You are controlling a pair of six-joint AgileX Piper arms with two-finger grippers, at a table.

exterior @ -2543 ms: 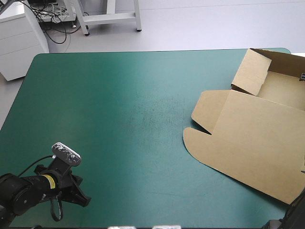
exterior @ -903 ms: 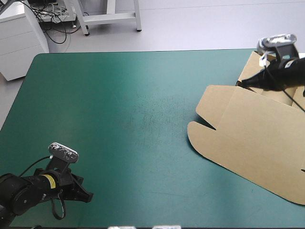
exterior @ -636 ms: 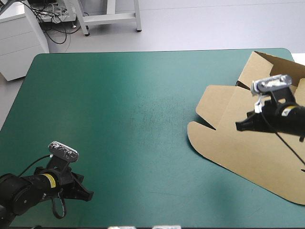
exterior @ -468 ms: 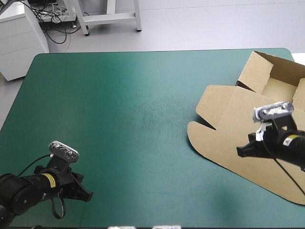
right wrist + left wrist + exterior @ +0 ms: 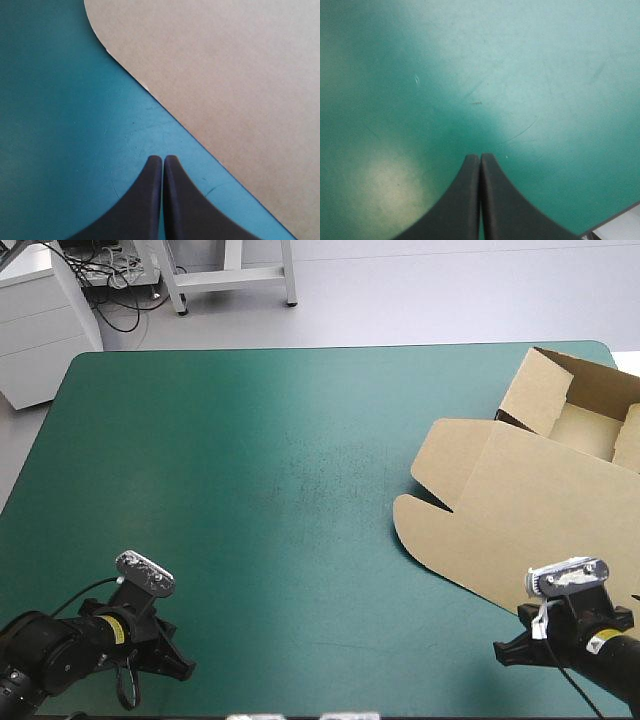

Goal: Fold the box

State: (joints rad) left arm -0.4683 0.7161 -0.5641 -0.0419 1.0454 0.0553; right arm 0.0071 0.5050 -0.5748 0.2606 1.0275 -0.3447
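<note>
The brown box (image 5: 530, 500) lies at the table's right side as an open tray with raised walls at the far right corner and its lid flat toward the front. In the right wrist view the lid's near edge (image 5: 225, 80) runs just ahead of the fingers. My right gripper (image 5: 503, 653) is shut and empty over the teal-green cover near the front right, just off the lid's edge; its tip (image 5: 162, 159) holds nothing. My left gripper (image 5: 183, 668) sits low at the front left, shut, with only bare cover ahead of its tip (image 5: 480, 157).
The teal-green cover (image 5: 250, 470) spreads between the arms. White drawers (image 5: 35, 320) and a table frame stand beyond the far left corner. The table's front edge (image 5: 615, 220) shows close beside the left gripper.
The right arm has swept from the tray at the far right corner back over the lid to the front right of the table. The left gripper shifted slightly toward the front edge.
</note>
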